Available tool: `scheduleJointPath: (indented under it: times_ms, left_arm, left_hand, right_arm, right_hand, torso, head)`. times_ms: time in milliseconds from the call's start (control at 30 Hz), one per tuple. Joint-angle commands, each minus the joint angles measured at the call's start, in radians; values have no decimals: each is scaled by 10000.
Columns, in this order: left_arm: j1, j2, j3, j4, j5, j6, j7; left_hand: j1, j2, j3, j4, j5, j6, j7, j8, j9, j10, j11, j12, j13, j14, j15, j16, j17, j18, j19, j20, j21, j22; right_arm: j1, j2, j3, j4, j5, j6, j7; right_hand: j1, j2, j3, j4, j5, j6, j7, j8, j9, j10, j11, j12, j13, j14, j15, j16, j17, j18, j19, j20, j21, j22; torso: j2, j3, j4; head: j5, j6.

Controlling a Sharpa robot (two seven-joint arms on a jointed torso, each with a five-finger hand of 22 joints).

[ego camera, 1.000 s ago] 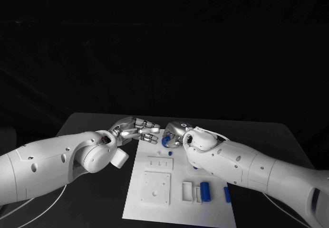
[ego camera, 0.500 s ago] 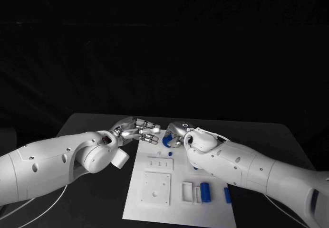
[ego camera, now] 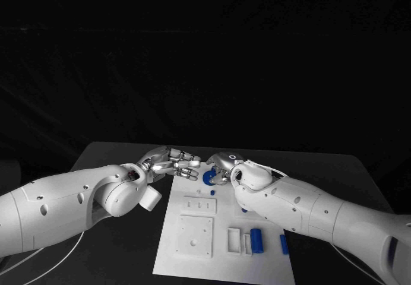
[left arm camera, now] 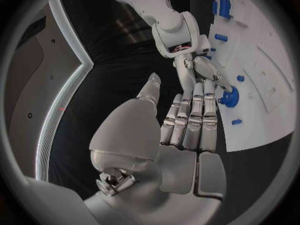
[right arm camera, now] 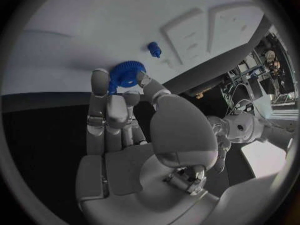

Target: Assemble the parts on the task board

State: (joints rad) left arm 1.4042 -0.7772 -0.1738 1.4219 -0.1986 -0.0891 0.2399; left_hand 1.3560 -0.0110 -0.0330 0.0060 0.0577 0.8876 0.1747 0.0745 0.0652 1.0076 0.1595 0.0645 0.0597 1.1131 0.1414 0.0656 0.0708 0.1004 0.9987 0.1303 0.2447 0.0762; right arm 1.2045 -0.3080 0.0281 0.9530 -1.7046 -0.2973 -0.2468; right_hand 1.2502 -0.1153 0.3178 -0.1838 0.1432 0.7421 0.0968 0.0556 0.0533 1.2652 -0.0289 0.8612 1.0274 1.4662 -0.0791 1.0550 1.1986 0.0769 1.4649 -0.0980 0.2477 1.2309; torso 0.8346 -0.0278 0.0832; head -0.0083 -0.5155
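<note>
The white task board [ego camera: 224, 252] lies in the middle of the table. Over its far end my right hand [ego camera: 220, 167] is letting go of a blue gear [ego camera: 208, 174] at its fingertips; the right wrist view shows the gear [right arm camera: 127, 75] between the fingertips, just above the board [right arm camera: 75, 30]. My left hand [ego camera: 176, 162] is right beside it, fingers stretched toward the gear [left arm camera: 229, 97] and holding nothing. A small blue peg [ego camera: 212, 192] stands in the board near the gear. Two blue cylinders [ego camera: 256, 239] lie at the board's near right.
Two raised white blocks [ego camera: 195, 235] with holes sit on the board's left half, and a white slotted piece [ego camera: 234, 238] is beside the cylinders. Black table [ego camera: 120, 155] surrounds the board. The right forearm crosses the board's right side.
The hands have edged slightly apart over the board's far end. The gear is being released from my right hand's fingertips.
</note>
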Motion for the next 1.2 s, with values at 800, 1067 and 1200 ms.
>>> scheduleJointPath:
  times_ms: [800,1067,1200]
  left_arm:
    - [-5,4,1,-255,2,158,128]
    - [-6,-91,-2,-394,4,130,173]
    - [-34,-98,-4,-517,5,150,187]
  left_hand:
    - [-46,54,-35,12,-60,11,-16,-10,6,-29,2,-32,13,-14,-11,14,3,-23,-22,-35,-69,-11]
    - [-46,50,-39,5,-60,39,-19,-7,7,9,-7,-31,13,-14,-13,13,3,-25,-23,-35,-70,-11]
    - [-45,51,-42,-3,-60,48,-23,-11,6,18,-15,-32,13,-14,-14,13,3,-26,-23,-38,-69,-11]
  right_arm:
    - [-30,-940,155,354,2789,-1565,1613]
    - [235,-2038,573,887,5842,-892,2865]
    - [312,-2511,725,1011,7240,-138,3609]
  right_hand:
    - [-377,236,-65,-171,702,2042,137,47,76,-340,183,-611,-658,-113,86,-876,-584,24,318,62,-547,-495]
    - [-165,568,-254,-736,1122,2485,269,46,87,-650,290,-2546,-2858,-819,155,-4061,-3082,41,-383,136,-1824,-1745]
    - [82,785,490,-984,1239,2527,253,34,82,-515,448,-5460,-5796,-1037,451,-6960,-4920,22,-1671,449,-1828,-3509]
  torso:
    - [-21,11,-56]
    - [-115,80,-238]
    - [-189,124,-331]
  head:
    - [48,-14]
    - [74,45]
    - [49,65]
